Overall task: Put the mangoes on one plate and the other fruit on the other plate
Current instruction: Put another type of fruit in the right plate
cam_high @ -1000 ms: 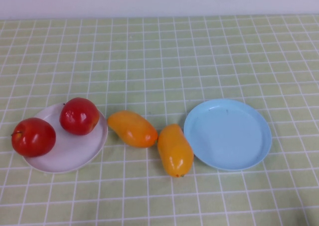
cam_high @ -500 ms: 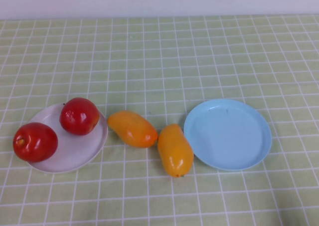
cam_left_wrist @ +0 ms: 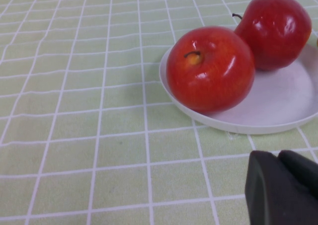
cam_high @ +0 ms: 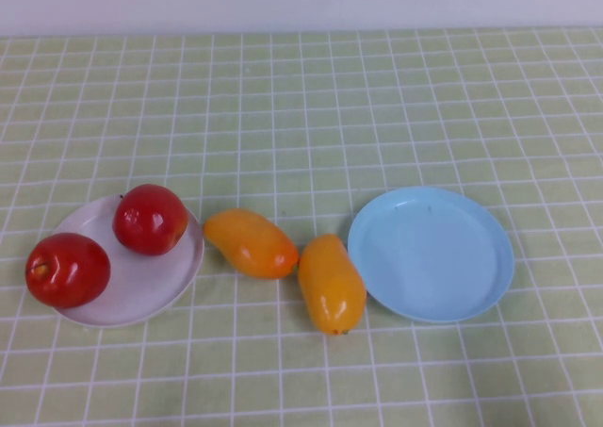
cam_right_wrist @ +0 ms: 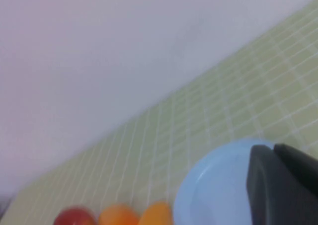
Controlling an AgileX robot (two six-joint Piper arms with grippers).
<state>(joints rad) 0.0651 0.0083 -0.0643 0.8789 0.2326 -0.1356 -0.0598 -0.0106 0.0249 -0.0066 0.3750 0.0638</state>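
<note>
Resting on the white plate [cam_high: 141, 286] at the table's left are two red apples [cam_high: 150, 220], one at its outer rim [cam_high: 67, 270]. Two mangoes [cam_high: 251, 243] are laid on the checked cloth [cam_high: 301, 106] between that plate and the empty light blue plate [cam_high: 431, 254]. The left gripper [cam_left_wrist: 283, 190] is seen near the white plate, the right gripper [cam_right_wrist: 280, 185] above the blue one; both are shut and empty.

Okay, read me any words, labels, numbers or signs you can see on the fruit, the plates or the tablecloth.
None: no text, label, brand or number is readable in any view.
The apples, mangoes, white plate, blue plate and checked tablecloth are unmarked.
The left gripper and right gripper, each seen only in its wrist view, show no marking.
</note>
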